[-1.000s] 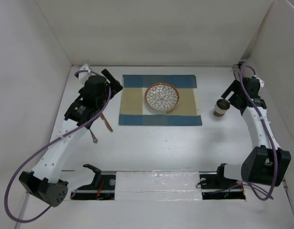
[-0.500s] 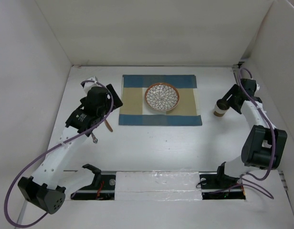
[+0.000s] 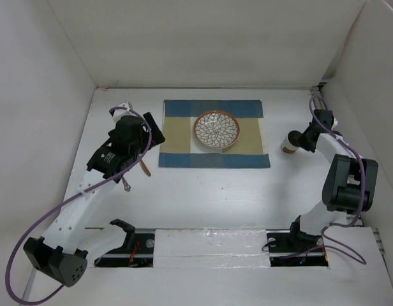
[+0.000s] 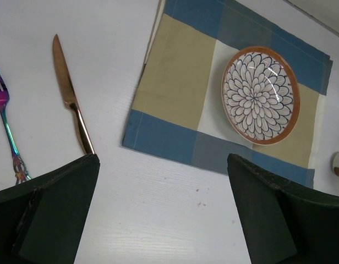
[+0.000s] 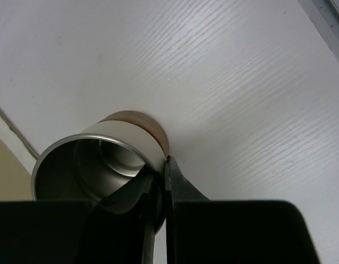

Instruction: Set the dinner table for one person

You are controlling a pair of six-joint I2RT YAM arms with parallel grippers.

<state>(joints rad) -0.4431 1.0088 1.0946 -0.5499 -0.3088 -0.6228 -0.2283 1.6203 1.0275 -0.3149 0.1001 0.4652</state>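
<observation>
One empty metal cup (image 5: pixel 120 135) stands at three o'clock of the checked placemat (image 3: pixel 184 137), its wall pinched by the right gripper (image 5: pixel 162 168), one finger inside. A patterned plate (image 3: pixel 216 129) sits on the placemat. The dinner table (image 3: pixel 209 197), plain white and flat, spreads beneath everything between white walls (image 3: pixel 209 44). The left gripper (image 4: pixel 161 176) gapes wide.

left gripper (image 4: pixel 164 165) wide, right gripper (image 5: pixel 161 165) pinching cup (image 5: pixel 122 133)
</observation>
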